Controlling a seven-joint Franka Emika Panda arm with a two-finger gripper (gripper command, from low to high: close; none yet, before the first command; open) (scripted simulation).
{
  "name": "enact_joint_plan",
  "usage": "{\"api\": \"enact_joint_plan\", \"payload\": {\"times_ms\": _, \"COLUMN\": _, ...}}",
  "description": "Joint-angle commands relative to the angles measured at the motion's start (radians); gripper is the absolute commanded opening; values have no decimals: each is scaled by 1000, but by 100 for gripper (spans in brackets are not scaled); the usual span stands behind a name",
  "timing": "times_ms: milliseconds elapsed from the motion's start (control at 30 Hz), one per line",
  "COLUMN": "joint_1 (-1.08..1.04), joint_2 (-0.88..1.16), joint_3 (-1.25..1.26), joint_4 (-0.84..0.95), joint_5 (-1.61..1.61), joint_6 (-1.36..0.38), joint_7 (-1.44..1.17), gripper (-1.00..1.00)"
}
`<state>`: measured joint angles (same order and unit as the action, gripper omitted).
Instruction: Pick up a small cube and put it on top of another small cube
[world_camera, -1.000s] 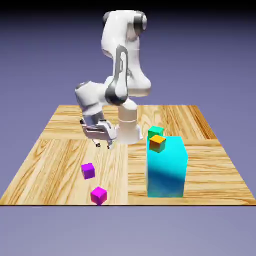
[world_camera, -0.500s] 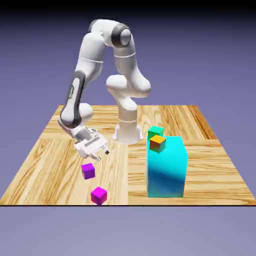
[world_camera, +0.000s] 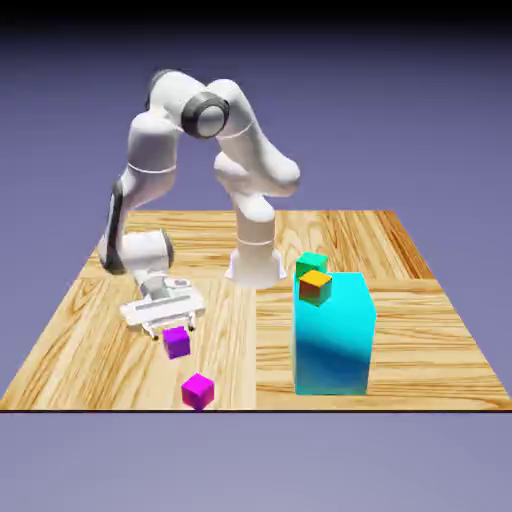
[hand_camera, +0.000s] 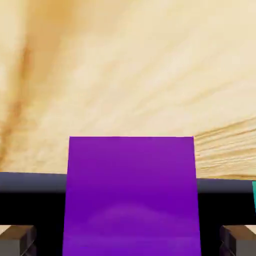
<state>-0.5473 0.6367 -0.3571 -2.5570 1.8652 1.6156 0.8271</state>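
The violet cube (hand_camera: 131, 195) sits on the worktop (world_camera: 330, 235) between the fingers of the end effector (world_camera: 166, 333), jaws apart with clearance, and appears rigid, light, best gripped on opposite flat faces.

We find both pictures rendered, evenly and brightly lit, with no noise and no motion blur. In the exterior view the backdrop (world_camera: 440, 120) grades from near black at the top edge to a lighter blue-violet lower down. The wooden table (world_camera: 420, 330) shows soft, faint shadows only; the big cyan block (world_camera: 335, 335) carries a darker band across its front face. The white arm (world_camera: 165, 150) has mild highlights, no glare. In the hand view the violet-purple cube (hand_camera: 131, 195) is sharp-edged, while the wood grain behind it looks smeared and washed out.
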Motion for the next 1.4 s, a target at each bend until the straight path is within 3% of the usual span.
{"api": "enact_joint_plan", "payload": {"times_ms": 0, "joint_1": 0, "joint_2": 0, "joint_3": 0, "joint_4": 0, "joint_5": 0, "joint_6": 0, "joint_7": 0, "gripper": -100}}
{"api": "enact_joint_plan", "payload": {"times_ms": 133, "joint_1": -36, "joint_2": -117, "joint_3": -104, "joint_4": -70, "joint_5": -161, "joint_6": -15, "joint_7": 33, "gripper": -100}}
{"api": "enact_joint_plan", "payload": {"times_ms": 1067, "joint_1": 367, "joint_2": -1123, "joint_3": 228, "joint_4": -266, "joint_5": -499, "joint_6": 194, "joint_7": 788, "gripper": -100}}
{"api": "enact_joint_plan", "payload": {"times_ms": 1267, "joint_1": 454, "joint_2": -1014, "joint_3": 318, "joint_4": -261, "joint_5": -319, "joint_6": 285, "joint_7": 687, "gripper": -100}}
{"api": "enact_joint_plan", "payload": {"times_ms": 1300, "joint_1": 454, "joint_2": -1014, "joint_3": 318, "joint_4": -261, "joint_5": -319, "joint_6": 285, "joint_7": 687, "gripper": 100}}
{"api": "enact_joint_plan", "payload": {"times_ms": 1367, "joint_1": 433, "joint_2": -1040, "joint_3": 296, "joint_4": -262, "joint_5": -362, "joint_6": 263, "joint_7": 711, "gripper": 100}}
